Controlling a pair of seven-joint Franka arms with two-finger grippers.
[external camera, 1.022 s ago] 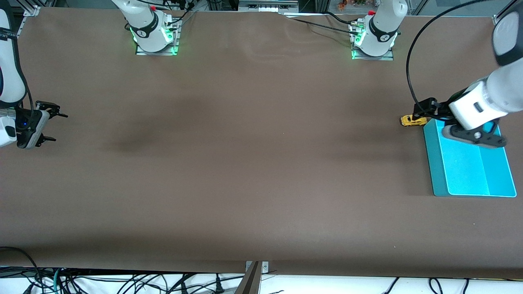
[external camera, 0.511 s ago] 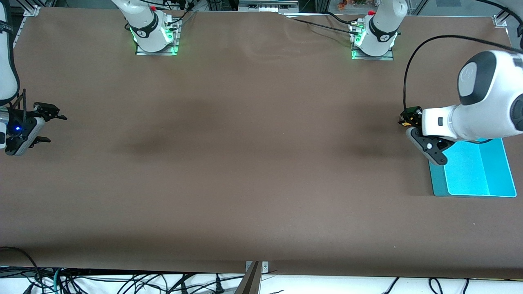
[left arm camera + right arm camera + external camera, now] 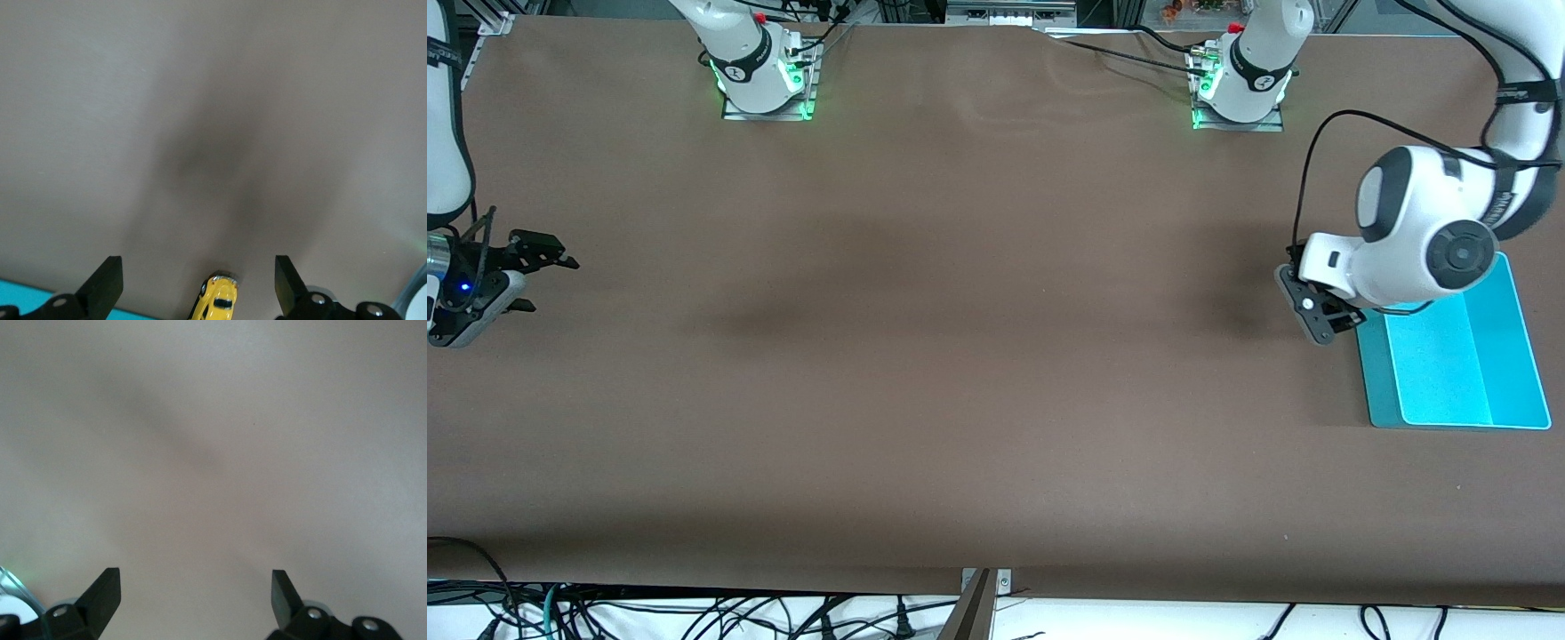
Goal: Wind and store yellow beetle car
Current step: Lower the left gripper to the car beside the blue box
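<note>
The yellow beetle car (image 3: 217, 301) sits on the brown table, right beside the edge of the turquoise bin (image 3: 20, 295). It shows only in the left wrist view; in the front view the left arm hides it. My left gripper (image 3: 197, 265) is open and points down over the car, one finger on each side and neither touching it. In the front view the left gripper (image 3: 1316, 307) hangs at the corner of the bin (image 3: 1440, 373) that lies toward the table's middle and the robots' bases. My right gripper (image 3: 520, 276) is open and empty, waiting over the table's right arm's end.
The bin holds nothing that shows. The left arm's white wrist (image 3: 1414, 240) covers part of the bin. The right wrist view shows only bare brown table (image 3: 213, 453) under the right gripper (image 3: 193, 583).
The left arm has swung round and turned its gripper down over the car, which now no longer shows in the front view. The right gripper has barely shifted.
</note>
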